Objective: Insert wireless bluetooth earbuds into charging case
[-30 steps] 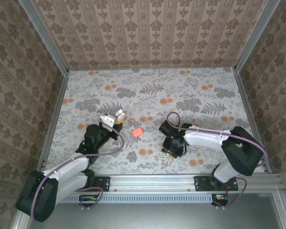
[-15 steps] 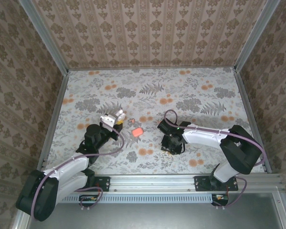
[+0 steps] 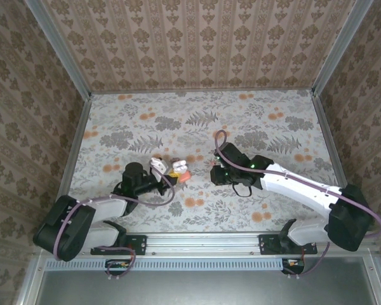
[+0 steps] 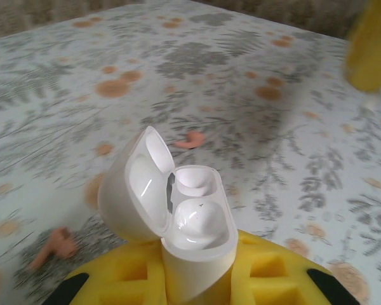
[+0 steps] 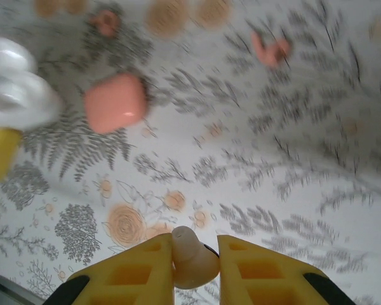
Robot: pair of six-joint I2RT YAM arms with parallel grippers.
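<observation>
Grey fern and orange flower print covers the counter (image 3: 254, 121), boxed in by brown patterned walls (image 3: 197, 44).

In the overhead view the right arm (image 3: 298, 185) now stretches long and low across the counter towards the middle. A second ago it was folded up tight with its tool pointing down nearer the front rail. The left arm (image 3: 108, 206) has also dropped flatter, and its tool has slid right, closer to the middle.

The left tool (image 3: 171, 169) has its yellow pads pressed against the base of a white charging case (image 4: 178, 216), pinching it upright. The case's lid is hinged open and leans to the left in the left wrist view. Both of its glossy wells are empty.

The right tool (image 5: 195, 251) pinches a pale earbud (image 5: 192, 260) between its yellow pads, held above the counter.

A closed coral case (image 5: 114, 101) lies on the counter just beside the white case, where it lay a second ago.

Two coral earbuds lie loose on the counter. In the left wrist view one (image 4: 190, 138) sits just beyond the open lid, and the other (image 4: 54, 246) lies blurred at the near left.
</observation>
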